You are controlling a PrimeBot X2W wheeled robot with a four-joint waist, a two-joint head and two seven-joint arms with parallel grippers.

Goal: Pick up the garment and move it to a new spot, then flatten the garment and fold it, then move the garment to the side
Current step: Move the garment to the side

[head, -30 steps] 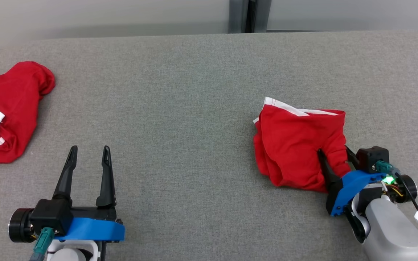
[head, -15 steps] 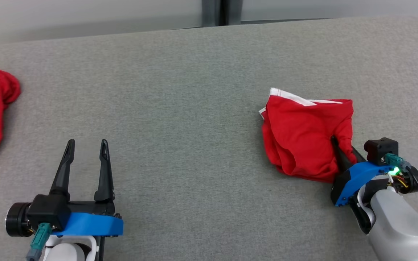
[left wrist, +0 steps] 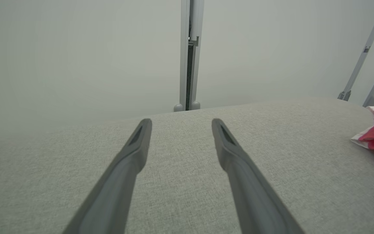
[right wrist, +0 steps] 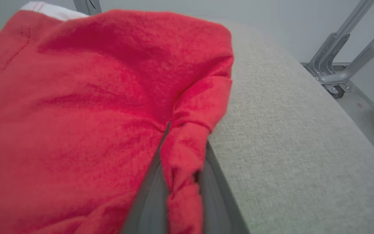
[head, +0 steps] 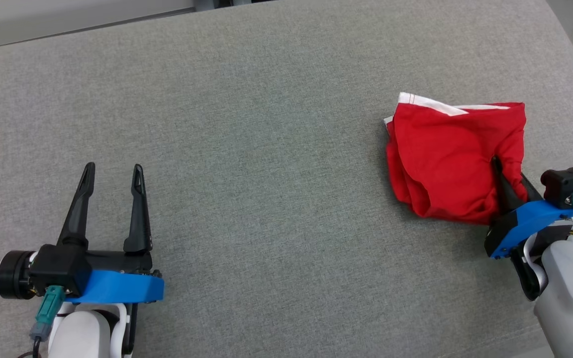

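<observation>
right claw (head: pixel 509 175) has closed on red garment (head: pixel 445 154)

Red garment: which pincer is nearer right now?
Right. The right pincer is shut on a fold at the red garment's near right edge. The left pincer is open, far to its left over the grey surface.

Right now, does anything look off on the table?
Nothing looks spilled or damaged. The garment is folded into a compact packet near the right edge of the table, white trim showing at its far side, with the right gripper shut on a fold at its near corner. The left gripper is open over bare table.
</observation>
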